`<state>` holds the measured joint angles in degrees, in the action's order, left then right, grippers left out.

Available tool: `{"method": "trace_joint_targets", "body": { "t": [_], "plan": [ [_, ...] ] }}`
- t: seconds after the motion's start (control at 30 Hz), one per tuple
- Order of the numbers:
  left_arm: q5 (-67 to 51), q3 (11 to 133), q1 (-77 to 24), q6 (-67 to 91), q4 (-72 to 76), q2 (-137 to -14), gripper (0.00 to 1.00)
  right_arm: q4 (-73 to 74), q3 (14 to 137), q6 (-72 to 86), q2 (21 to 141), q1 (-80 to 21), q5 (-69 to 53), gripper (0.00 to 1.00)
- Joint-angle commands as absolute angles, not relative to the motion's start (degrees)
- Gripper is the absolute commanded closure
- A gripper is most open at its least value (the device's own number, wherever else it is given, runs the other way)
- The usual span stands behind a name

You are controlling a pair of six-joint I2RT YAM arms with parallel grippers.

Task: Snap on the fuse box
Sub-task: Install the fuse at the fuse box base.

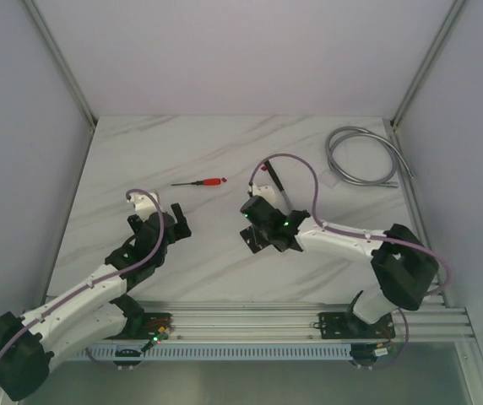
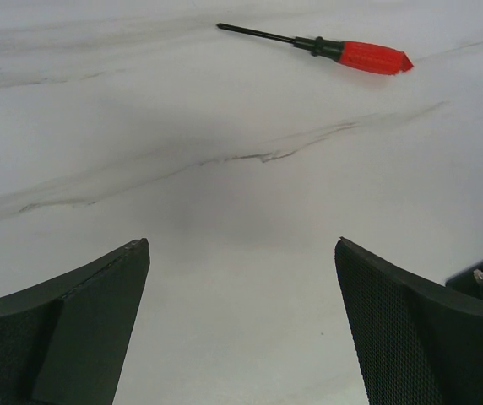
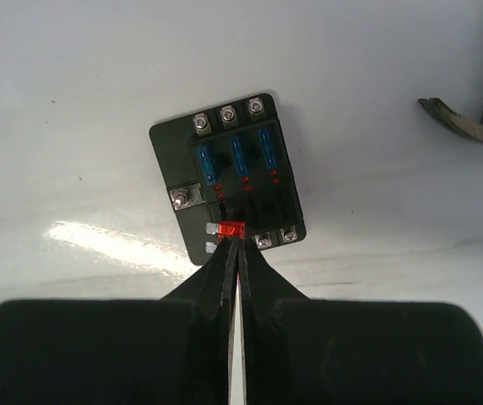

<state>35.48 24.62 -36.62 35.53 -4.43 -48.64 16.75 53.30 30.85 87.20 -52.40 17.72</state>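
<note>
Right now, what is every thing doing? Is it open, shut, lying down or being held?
Left gripper: open, holding nothing.
Right gripper: shut, tips on a small red fuse.
Black square plastic fuse box: flat on the white marble table, blue fuses in.
Red-handled screwdriver: lying flat, untouched.
Grey coiled cable: lying looped, untouched.

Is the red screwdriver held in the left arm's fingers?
No, the screwdriver lies loose on the table, ahead of the left arm's fingers, which stand wide open with nothing between them.
</note>
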Motion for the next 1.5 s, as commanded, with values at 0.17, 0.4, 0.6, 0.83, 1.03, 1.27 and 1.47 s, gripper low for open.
{"method": "trace_joint_targets", "body": {
  "t": [0.17,0.4,0.6,0.83,1.03,1.27,1.47],
  "plan": [
    [38.9,24.9,-33.5,39.7,-9.0,-49.8,0.00,23.8,60.6,22.7,94.9,-57.9,31.4,1.00],
    [38.5,24.7,-32.5,39.9,-9.3,-49.6,0.00,24.6,62.5,20.1,98.2,-59.7,35.1,1.00],
    [38.2,24.8,-32.2,39.9,-9.3,-49.7,0.00,24.6,63.1,18.7,98.8,-60.0,36.4,1.00],
    [38.0,24.7,-32.1,39.8,-9.3,-49.5,0.00,23.9,63.3,17.4,99.1,-60.4,36.3,1.00],
    [38.0,24.6,-32.1,39.7,-9.3,-49.1,0.00,23.2,63.4,16.3,100.0,-60.7,36.1,1.00],
    [38.0,24.6,-32.0,39.7,-9.3,-48.8,0.00,22.4,63.5,15.5,100.4,-60.9,35.6,1.00],
    [37.9,24.6,-32.0,39.7,-9.3,-48.8,0.00,21.9,63.6,14.8,101.1,-61.2,35.4,1.00]
  ]
}}
